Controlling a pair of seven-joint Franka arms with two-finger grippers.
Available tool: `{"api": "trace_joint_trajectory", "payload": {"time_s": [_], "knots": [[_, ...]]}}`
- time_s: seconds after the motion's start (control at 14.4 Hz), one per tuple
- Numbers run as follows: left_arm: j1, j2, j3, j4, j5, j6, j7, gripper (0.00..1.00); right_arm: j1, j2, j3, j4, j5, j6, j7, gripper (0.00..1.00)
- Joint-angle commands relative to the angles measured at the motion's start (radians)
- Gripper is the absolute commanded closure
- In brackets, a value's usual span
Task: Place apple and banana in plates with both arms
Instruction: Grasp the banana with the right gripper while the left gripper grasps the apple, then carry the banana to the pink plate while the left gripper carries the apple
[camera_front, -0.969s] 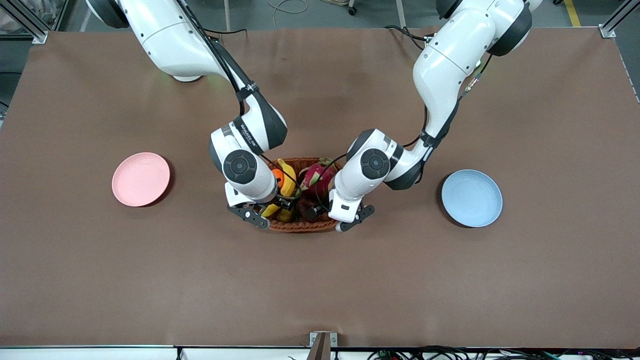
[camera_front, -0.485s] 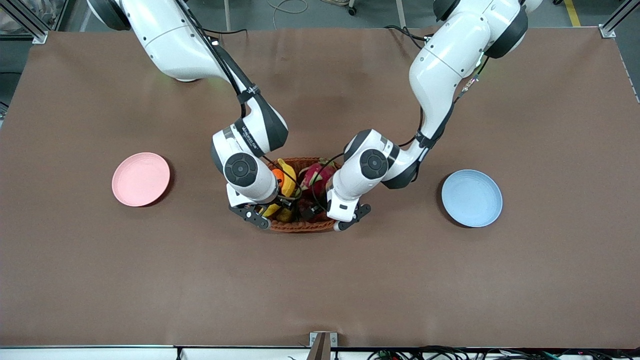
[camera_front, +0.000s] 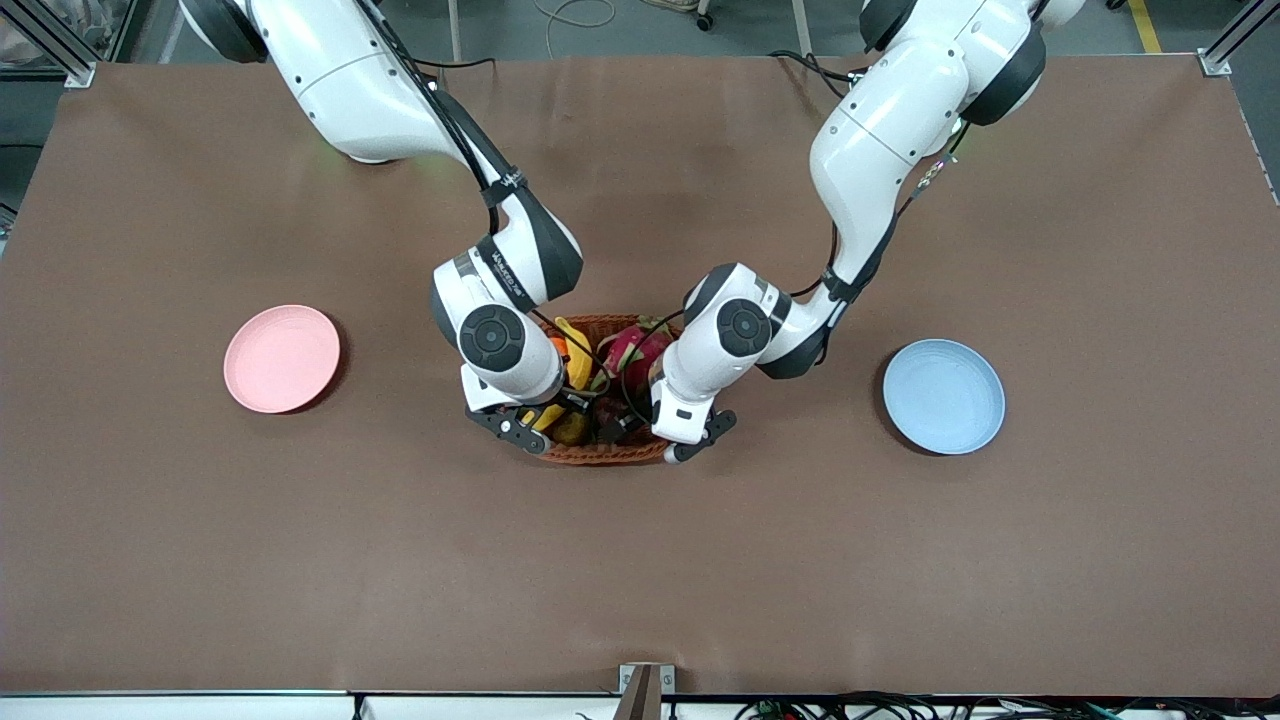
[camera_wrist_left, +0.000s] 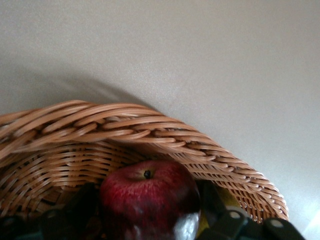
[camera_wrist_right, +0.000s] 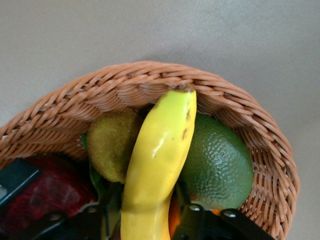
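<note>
Both arms reached down into the wicker basket (camera_front: 600, 455) at mid-table, each pincer set over its own fruit. In the left wrist view the apple (camera_wrist_left: 149, 200) sat low in the basket, stem up, squarely between the two dark fingers (camera_wrist_left: 220, 212) of the left pincer (camera_front: 628, 425) — spread to either side of it, not visibly pressing. In the right wrist view the banana (camera_wrist_right: 159, 160) ran lengthwise away from the right pincer (camera_front: 555, 418), its dark tip against the basket rim, lying over a green fruit (camera_wrist_right: 217, 162) and a brownish one (camera_wrist_right: 114, 145); the fingers straddled its near end across the long axis, open, with contact unclear. The pink plate (camera_front: 282, 358) lay toward the right arm's end, the blue plate (camera_front: 943, 396) toward the left arm's — both empty, well apart from the basket.
</note>
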Motion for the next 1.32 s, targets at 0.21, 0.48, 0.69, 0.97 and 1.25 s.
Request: {"api": "trace_joint_trajectory", "payload": {"time_s": [0.21,0.48,0.69,0.97,1.25], "knots": [[0.001,-0.033,0.005,0.023,-0.019,-0.003,0.000,0.56,-0.011,-0.019,-0.010,0.016,0.001,-0.020,-0.027,0.85],[0.038,-0.120,0.006,0.018,-0.016,-0.135,0.002,0.56,-0.119,-0.121,-0.023,0.013,0.000,-0.239,-0.240,0.85],[0.087,-0.200,0.008,0.018,-0.010,-0.236,0.005,0.56,-0.271,-0.186,-0.030,-0.012,-0.041,-0.384,-0.459,0.85],[0.222,-0.309,0.013,0.003,0.072,-0.507,0.144,0.56,-0.492,-0.241,-0.029,-0.138,-0.106,-0.370,-0.752,0.84],[0.383,-0.436,0.010,-0.109,0.241,-0.732,0.414,0.55,-0.620,-0.426,-0.029,-0.517,-0.106,-0.078,-0.987,0.82]]}}
